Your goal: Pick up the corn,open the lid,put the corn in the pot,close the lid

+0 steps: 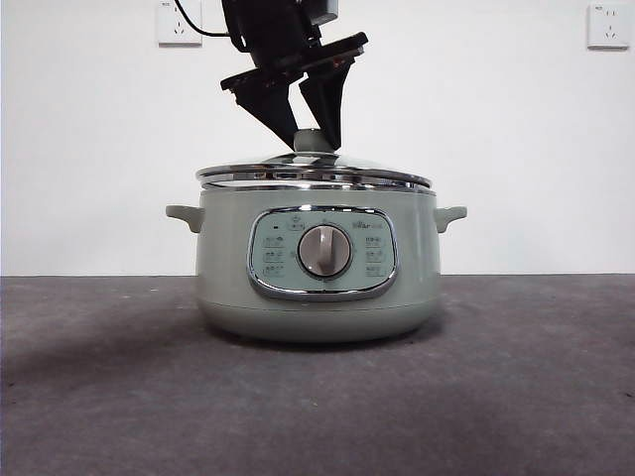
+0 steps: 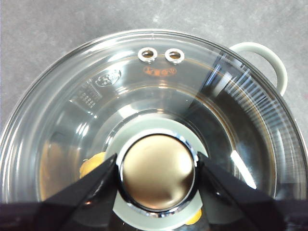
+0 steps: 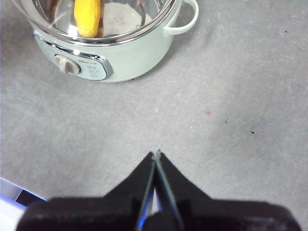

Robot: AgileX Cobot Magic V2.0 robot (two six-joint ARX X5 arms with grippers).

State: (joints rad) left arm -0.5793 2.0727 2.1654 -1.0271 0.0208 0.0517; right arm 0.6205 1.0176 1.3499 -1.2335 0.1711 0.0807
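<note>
The sage-green pot [image 1: 317, 297] stands mid-table with its dial facing the front view. The glass lid [image 1: 317, 171] is held just above its rim. My left gripper [image 1: 316, 134] comes down from above, its jaws pressed on either side of the lid's knob [image 2: 156, 173]. The left wrist view looks down through the lid [image 2: 144, 96]; yellow bits of the corn [image 2: 91, 166] show beneath it. In the right wrist view the corn [image 3: 87, 17] lies inside the pot [image 3: 134, 57] under the glass. My right gripper [image 3: 156, 154] is shut and empty, over bare table away from the pot.
A white wall with two sockets [image 1: 179, 20] [image 1: 607, 25] stands behind the pot. The table [image 1: 99, 397] is dark grey. A pot handle [image 2: 269, 57] sticks out beside the lid. A small red speck [image 3: 208, 112] marks the table.
</note>
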